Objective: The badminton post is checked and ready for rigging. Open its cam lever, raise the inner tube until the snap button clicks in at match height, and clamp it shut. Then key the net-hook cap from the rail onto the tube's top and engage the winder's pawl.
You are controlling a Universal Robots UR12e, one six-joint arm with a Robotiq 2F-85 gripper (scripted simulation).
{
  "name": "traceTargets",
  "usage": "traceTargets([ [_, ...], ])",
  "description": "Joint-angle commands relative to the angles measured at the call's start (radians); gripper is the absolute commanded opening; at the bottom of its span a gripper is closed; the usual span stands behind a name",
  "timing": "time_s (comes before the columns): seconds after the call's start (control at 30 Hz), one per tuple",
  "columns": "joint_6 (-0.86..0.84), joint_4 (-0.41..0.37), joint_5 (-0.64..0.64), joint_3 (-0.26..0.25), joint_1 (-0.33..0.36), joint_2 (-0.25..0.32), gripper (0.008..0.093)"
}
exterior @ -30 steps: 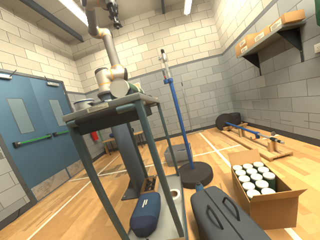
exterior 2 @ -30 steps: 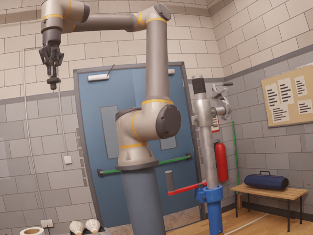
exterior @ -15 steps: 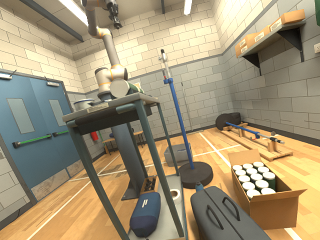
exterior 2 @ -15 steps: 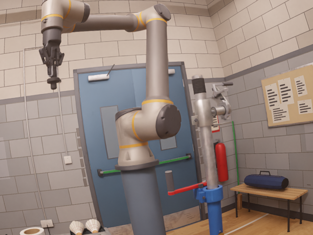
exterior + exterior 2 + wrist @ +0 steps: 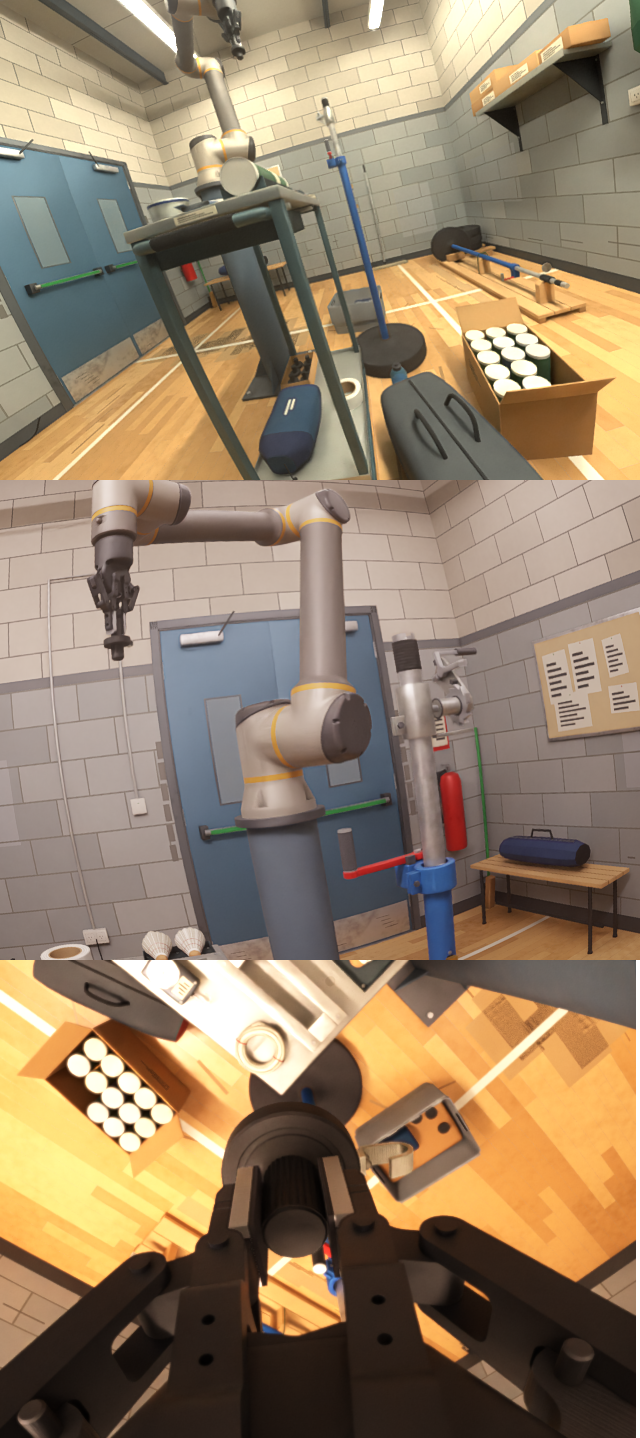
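Note:
My gripper (image 5: 117, 627) hangs high near the ceiling, well to the side of and above the badminton post (image 5: 356, 243). The post stands upright on its round black base (image 5: 391, 347), its silver inner tube (image 5: 424, 769) raised out of the blue outer tube (image 5: 439, 919). The red cam lever (image 5: 380, 866) sticks out sideways from the blue collar (image 5: 426, 877). The winder (image 5: 452, 686) sits beside the tube's ribbed black top (image 5: 407, 654). My fingers are closed around the knob of the dark net-hook cap (image 5: 293, 1199), whose wide flange (image 5: 118, 642) points down.
A blue double door (image 5: 279, 769) stands behind the arm. The trolley (image 5: 232, 227) stands next to the post, with a grey bin (image 5: 419, 1140), a box of cans (image 5: 517, 361) and a dark case (image 5: 444, 429) on the floor around the base.

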Motion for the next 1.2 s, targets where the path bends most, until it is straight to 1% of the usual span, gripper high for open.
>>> traceTargets([
  [0.0, 0.004, 0.000, 0.000, -0.001, 0.004, -0.001, 0.0080],
  [0.27, 0.044, 0.000, 0.000, 0.001, 0.044, -0.004, 0.0080],
  [0.53, 0.101, 0.001, 0.000, 0.002, 0.101, -0.005, 0.0080],
  [0.83, 0.185, 0.000, 0.000, -0.001, 0.185, -0.001, 0.0080],
  [1.17, 0.295, -0.004, 0.000, -0.013, 0.295, 0.015, 0.0080],
])
